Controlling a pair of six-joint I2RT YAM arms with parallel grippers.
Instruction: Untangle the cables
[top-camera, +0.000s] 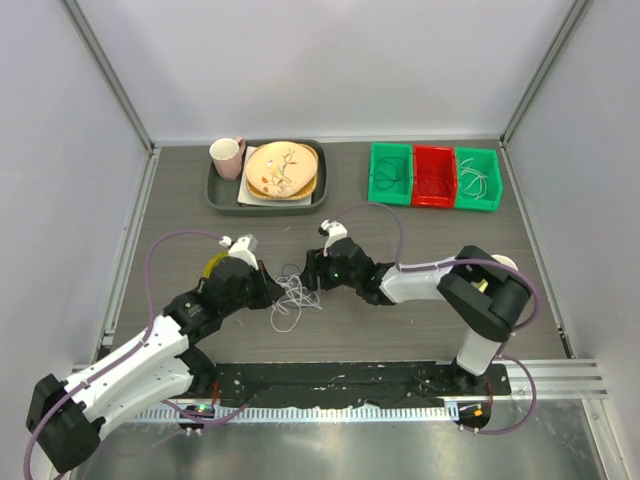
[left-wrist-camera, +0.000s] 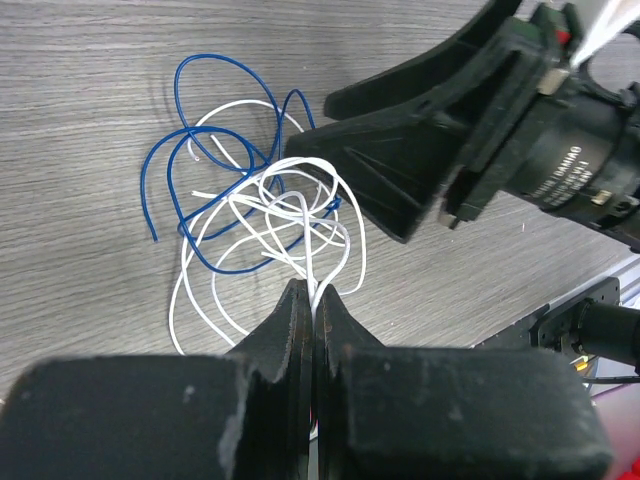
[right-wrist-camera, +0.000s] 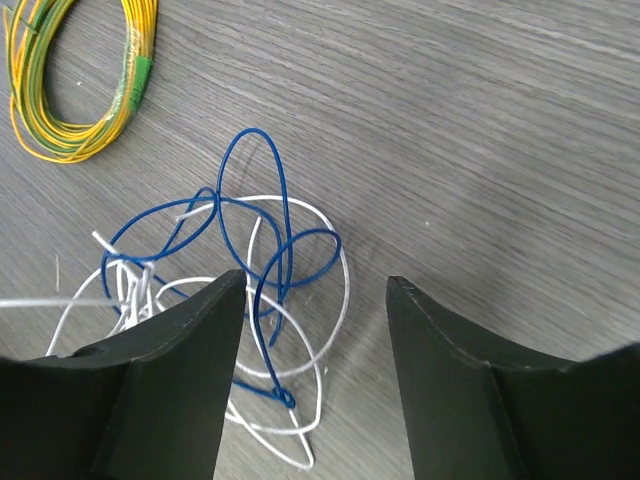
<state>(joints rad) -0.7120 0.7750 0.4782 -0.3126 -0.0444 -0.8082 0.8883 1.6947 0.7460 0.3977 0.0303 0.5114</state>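
Observation:
The cables (top-camera: 290, 297) lie as a small tangle of thin white and blue loops on the grey table between my two grippers. In the left wrist view the blue cable (left-wrist-camera: 215, 150) loops over the white cable (left-wrist-camera: 250, 235). My left gripper (left-wrist-camera: 313, 292) is shut on a white strand that runs up from between its fingertips into the tangle. My right gripper (right-wrist-camera: 315, 280) hangs open just over the other side of the tangle. A blue loop (right-wrist-camera: 262, 300) and a white loop (right-wrist-camera: 340, 290) lie between its fingers, close to the left one. From above, the right gripper (top-camera: 312, 272) faces the left gripper (top-camera: 268, 290).
A yellow wire ring (right-wrist-camera: 75, 90) lies beside the tangle, next to my left arm (top-camera: 213, 266). At the back stand a dark tray (top-camera: 215, 196) with a pink cup (top-camera: 227, 157) and plates (top-camera: 282, 168), and a row of green (top-camera: 390, 175), red (top-camera: 433, 177) and green (top-camera: 477, 180) bins.

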